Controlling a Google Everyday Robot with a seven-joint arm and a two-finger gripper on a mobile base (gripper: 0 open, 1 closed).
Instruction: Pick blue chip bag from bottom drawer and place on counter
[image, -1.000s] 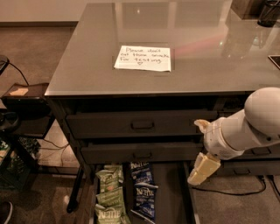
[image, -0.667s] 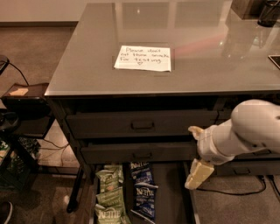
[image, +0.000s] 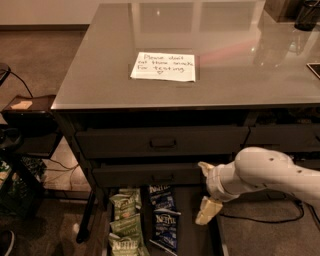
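The bottom drawer (image: 194, 236) is pulled out at the foot of the cabinet. Two blue chip bags lie in it, one at the back (image: 161, 196) and one nearer the front (image: 166, 228), beside light green bags (image: 124, 216) on their left. My gripper (image: 205, 189) hangs over the drawer's right side, just right of the blue bags and not touching them. Its cream fingers (image: 209, 210) are spread apart and hold nothing. The glossy grey counter (image: 240, 70) with the white note (image: 164, 66) tops the cabinet.
Two shut drawers with recessed handles (image: 162, 143) sit above the open one. A dark side stand (image: 27, 107) and cables (image: 60, 167) are on the left. Dark objects (image: 306, 15) stand at the counter's far right corner.
My arm has swung left and lower, bringing the gripper from beside the cabinet's right part to over the open drawer's right side. The bags have not moved.
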